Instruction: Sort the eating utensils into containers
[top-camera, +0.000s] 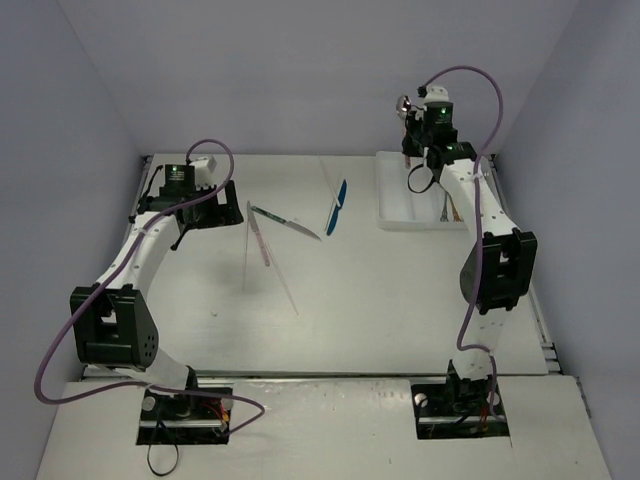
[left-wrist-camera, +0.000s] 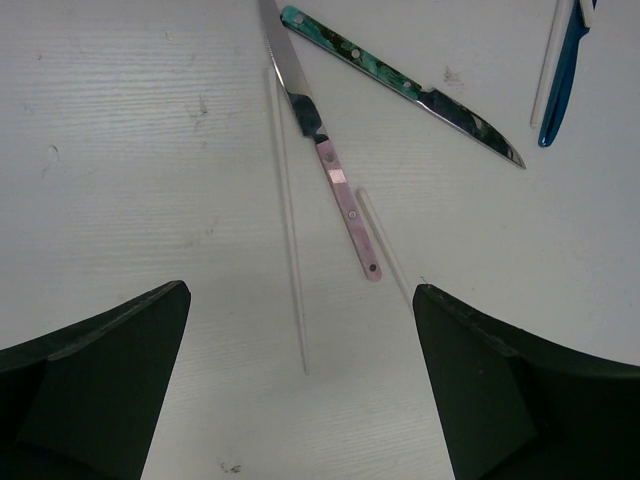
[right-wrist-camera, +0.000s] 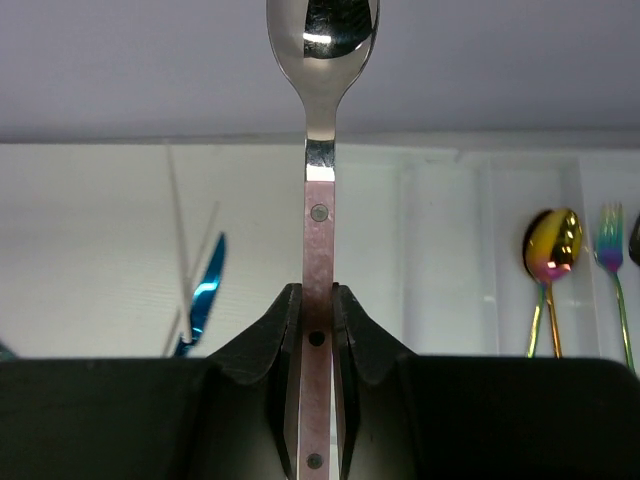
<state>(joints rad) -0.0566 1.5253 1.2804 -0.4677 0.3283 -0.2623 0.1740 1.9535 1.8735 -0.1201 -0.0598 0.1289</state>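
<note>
Pink-handled spoon clenched by its handle in right pincer — lay it flat along a tray slot before letting go; left pincer gapes wide.

Counter: pale, filling the middle of the frame.
Left tool: upper left, well above the counter, facing the knives.
Teal-handled knife: just right of the left tool, lying slantwise.
Pink-handled knife: close beside it, steeper.
Blue utensil: upper centre, tilted.
Pale sticks: thin, lying among the utensils.
Tray: white, upper right.
Right tool: raised over the tray's far edge, clamped on a spoon.
</note>
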